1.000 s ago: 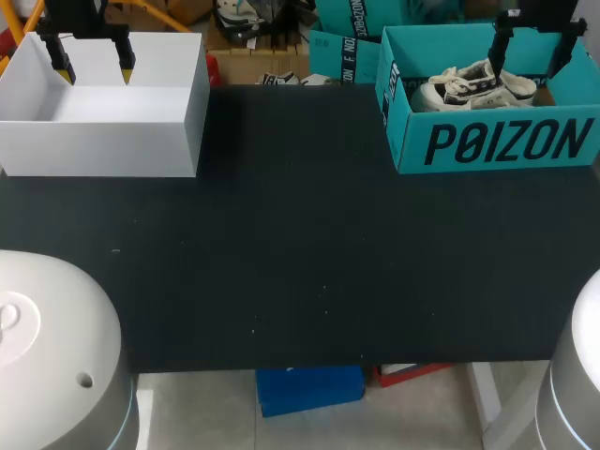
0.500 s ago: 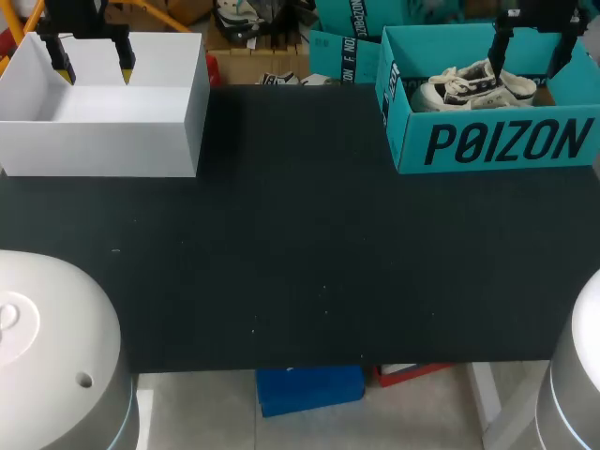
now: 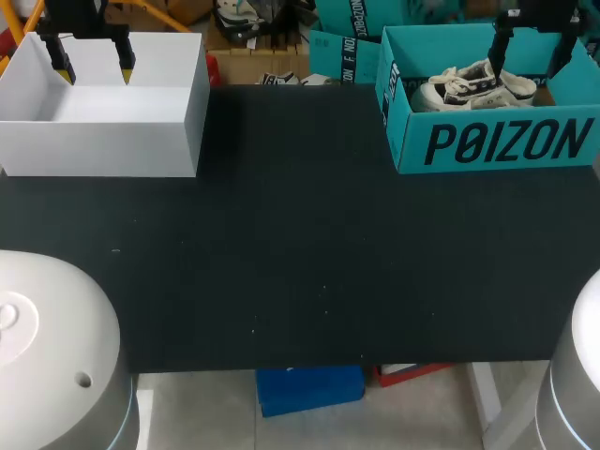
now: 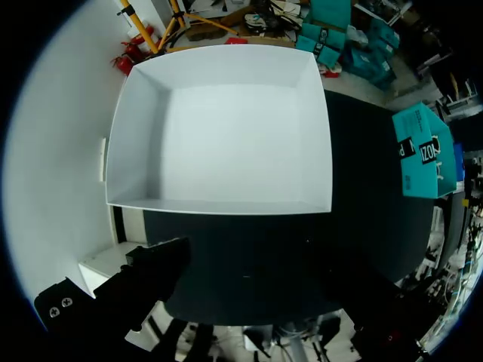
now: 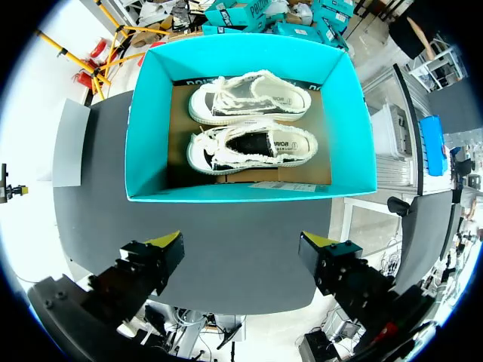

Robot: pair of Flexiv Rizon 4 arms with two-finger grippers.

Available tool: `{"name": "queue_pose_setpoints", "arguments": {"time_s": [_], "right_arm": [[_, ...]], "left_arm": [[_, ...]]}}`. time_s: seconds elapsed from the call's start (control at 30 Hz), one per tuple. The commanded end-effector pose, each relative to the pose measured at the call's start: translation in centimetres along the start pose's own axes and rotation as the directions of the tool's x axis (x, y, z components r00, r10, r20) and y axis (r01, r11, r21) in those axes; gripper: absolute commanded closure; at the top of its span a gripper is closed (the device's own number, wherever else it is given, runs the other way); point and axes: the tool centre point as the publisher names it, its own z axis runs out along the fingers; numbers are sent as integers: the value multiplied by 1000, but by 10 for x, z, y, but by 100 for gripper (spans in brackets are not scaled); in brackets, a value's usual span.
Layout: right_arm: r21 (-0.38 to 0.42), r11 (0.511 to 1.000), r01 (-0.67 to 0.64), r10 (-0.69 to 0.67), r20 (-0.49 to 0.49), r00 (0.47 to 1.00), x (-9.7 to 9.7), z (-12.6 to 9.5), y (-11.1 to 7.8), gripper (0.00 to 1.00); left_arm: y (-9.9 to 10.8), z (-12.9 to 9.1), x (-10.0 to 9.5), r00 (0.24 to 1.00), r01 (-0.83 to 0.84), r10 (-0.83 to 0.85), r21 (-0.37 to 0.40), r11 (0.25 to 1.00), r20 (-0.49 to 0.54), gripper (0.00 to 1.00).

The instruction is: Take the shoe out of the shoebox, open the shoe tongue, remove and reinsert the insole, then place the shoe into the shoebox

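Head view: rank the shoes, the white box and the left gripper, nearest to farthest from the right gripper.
1. Shoes, in the teal shoebox under the right gripper.
2. White box, far off at the left side.
3. Left gripper, over the white box, beyond its right wall.

The bench (image 3: 300, 244) was a broad, matte black surface under soft, even light. A few tiny pale specks dotted it, and its near edge ran straight.
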Motion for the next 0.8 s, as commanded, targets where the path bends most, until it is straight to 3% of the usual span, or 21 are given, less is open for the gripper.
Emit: {"name": "queue_pose_setpoints", "arguments": {"time_s": [0.03, 0.4, 0.67, 0.8], "right_arm": [[1, 1000, 0, 0, 0, 1000, 0, 0, 0, 0], [1, 1000, 0, 0, 0, 1000, 0, 0, 0, 0], [-20, 964, 265, -265, -37, 963, -3, -2, 11, 0], [6, 873, 487, -487, 1, 873, -13, -6, 18, 0]], "left_arm": [[1, 0, 0, 1000, 1, -1, 0, 1000, 1, 0], [1, 0, 0, 1000, 1, -1, 0, 1000, 1, 0], [1, 0, 0, 1000, 1, -1, 0, 1000, 1, 0], [1, 0, 0, 1000, 1, -1, 0, 1000, 1, 0]]}}
